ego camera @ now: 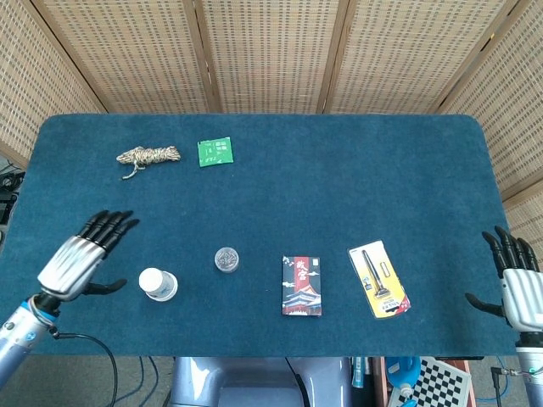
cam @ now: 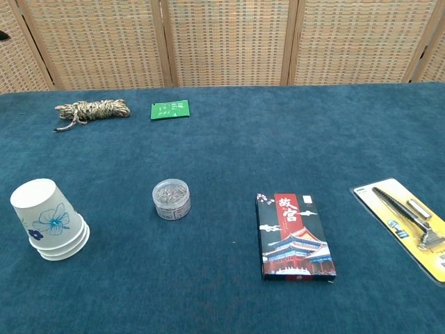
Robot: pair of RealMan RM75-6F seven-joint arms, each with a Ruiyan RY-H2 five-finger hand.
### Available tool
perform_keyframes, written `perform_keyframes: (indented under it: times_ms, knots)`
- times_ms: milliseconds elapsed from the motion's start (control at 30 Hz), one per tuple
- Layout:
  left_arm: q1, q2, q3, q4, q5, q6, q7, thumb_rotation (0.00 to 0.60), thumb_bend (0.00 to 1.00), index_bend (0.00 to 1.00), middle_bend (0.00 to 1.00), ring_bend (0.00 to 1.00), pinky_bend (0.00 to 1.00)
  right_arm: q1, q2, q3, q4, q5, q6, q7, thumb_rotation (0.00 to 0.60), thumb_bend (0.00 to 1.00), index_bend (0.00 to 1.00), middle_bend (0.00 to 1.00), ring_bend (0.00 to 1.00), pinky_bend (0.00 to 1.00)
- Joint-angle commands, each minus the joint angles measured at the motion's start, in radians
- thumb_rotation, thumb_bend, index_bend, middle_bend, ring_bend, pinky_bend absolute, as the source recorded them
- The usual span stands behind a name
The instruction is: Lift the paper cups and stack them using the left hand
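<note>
— On the blue table [ego camera: 339, 170], what's the left hand [ego camera: 78, 257] doing?
— Fingers spread apart, holding nothing, just left of the paper cups [cam: 50, 220]. The cups sit stacked upside down near the front edge.
— And the right hand [ego camera: 517, 284]?
— Fingers apart too, off the right edge, well apart from the red box [cam: 295, 235] and the small round tin [cam: 171, 198].

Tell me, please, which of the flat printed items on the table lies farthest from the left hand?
The yellow razor package, at the table's right side; the green packet and the red-and-black box lie nearer the left hand.
</note>
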Motion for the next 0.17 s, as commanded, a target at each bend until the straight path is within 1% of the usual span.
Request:
perform_keyframes:
  times_ms: [33,100,167]
  knots:
    - [0.184,-0.092,-0.058,-0.036,-0.194,0.235,0.192,0.600,0.21,0.00,0.00,0.00,0.00,-0.001,0.003,-0.002,-0.004,-0.006,0.003,0.004,0.600,0.00,0.00,0.00,0.00,0.00]
    - [0.218,-0.109,-0.052,-0.020,-0.210,0.261,0.183,0.600,0.21,0.00,0.00,0.00,0.00,-0.002,0.005,-0.003,-0.006,-0.011,0.006,0.006,0.600,0.00,0.00,0.00,0.00,0.00]
    - [0.252,-0.120,-0.041,0.019,-0.220,0.269,0.133,0.600,0.21,0.00,0.00,0.00,0.00,-0.004,0.006,-0.005,-0.007,-0.019,0.012,0.010,0.600,0.00,0.00,0.00,0.00,0.00]
